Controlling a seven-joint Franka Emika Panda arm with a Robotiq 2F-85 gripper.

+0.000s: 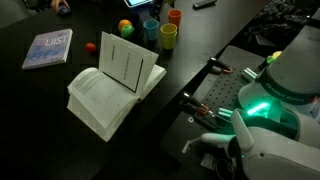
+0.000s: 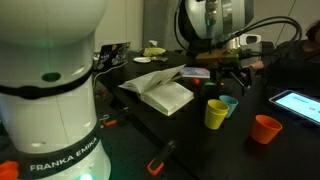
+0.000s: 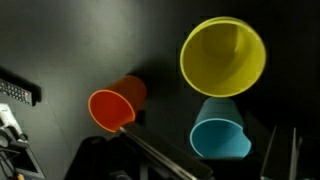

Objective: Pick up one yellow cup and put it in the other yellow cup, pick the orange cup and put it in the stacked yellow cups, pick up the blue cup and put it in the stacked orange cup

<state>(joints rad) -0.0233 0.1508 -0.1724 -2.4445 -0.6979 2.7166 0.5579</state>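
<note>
A yellow cup (image 3: 223, 55) stands upright on the dark table; I cannot tell whether it is two cups nested. It also shows in both exterior views (image 1: 168, 35) (image 2: 216, 113). The blue cup (image 3: 220, 135) (image 2: 229, 103) (image 1: 152, 27) stands right beside it. The orange cup (image 3: 115, 105) (image 2: 266, 129) (image 1: 175, 16) stands apart from the pair. My gripper (image 2: 229, 78) hovers above the yellow and blue cups. It is open and empty, and its fingers (image 3: 222, 162) frame the blue cup from above.
An open white book (image 1: 112, 85) (image 2: 160, 90) lies near the cups. A pale blue booklet (image 1: 47, 48) (image 2: 199, 73), a red-green-yellow ball (image 1: 125, 27) and a tiny orange ball (image 1: 90, 46) lie on the table. The robot base (image 1: 265, 110) stands at the table edge.
</note>
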